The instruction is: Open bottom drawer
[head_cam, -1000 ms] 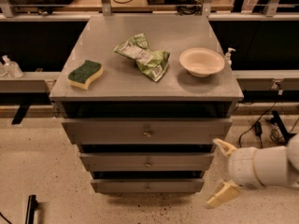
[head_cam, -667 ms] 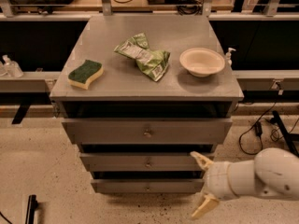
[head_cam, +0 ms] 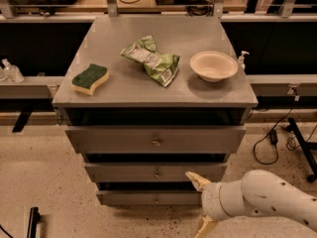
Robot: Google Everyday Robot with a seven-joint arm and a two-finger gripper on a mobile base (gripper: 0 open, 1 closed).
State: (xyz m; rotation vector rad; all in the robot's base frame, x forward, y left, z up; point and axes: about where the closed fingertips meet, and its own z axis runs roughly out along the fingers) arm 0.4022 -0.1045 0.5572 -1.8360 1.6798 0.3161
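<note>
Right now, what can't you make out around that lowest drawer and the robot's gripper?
Right end of the bottom drawer: hidden behind the open gripper, camera view.
Tip of its lower finger: cut off by the bottom edge.
Rest of the arm: cut off by the right edge.
Print on the green bag: too blurred.

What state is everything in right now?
Bottom drawer: shut.
Middle drawer: shut.
Top drawer: shut.
End effector: open, holding nothing, low at the bottom drawer's right end.
Bowl: upright, empty.
Chip bag: crumpled, lying flat.
Sponge: flat, green side up.
</note>
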